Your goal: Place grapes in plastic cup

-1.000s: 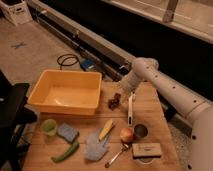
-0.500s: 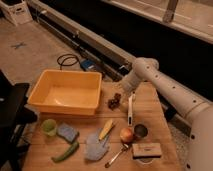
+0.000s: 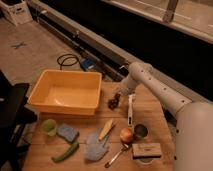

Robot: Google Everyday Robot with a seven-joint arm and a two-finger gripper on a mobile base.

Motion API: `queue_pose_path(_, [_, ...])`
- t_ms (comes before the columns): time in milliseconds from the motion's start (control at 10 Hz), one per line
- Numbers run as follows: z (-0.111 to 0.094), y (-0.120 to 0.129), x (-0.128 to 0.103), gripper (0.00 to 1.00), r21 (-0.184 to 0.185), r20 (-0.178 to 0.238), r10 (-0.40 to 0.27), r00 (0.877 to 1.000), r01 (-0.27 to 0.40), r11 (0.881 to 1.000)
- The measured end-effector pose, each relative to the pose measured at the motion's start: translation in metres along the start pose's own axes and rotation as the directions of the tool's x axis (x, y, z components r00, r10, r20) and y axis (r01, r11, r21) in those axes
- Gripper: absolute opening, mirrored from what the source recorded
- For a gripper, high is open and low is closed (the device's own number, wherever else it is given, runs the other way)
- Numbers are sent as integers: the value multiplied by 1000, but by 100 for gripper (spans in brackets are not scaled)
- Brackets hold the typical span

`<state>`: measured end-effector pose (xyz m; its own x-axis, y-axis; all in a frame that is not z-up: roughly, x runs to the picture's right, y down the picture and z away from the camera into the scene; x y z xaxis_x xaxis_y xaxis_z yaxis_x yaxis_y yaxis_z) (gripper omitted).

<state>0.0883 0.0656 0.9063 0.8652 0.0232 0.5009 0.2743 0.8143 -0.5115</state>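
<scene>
The gripper has moved down in the last second: the gripper [image 3: 120, 96] hangs open and empty just over the grapes [image 3: 113, 103] beside the yellow tub [image 3: 62, 108], well apart from the green cup [image 3: 49, 126] (so the grab is not yet made).
</scene>
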Motion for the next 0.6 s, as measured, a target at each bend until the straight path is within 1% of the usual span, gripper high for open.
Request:
queue_pose_path(300, [13,-8,-1,65,-11,28,0,1000,0,1000])
queue_pose_path(600, [28,-8,0,65,-40,51,-1,999,3,999])
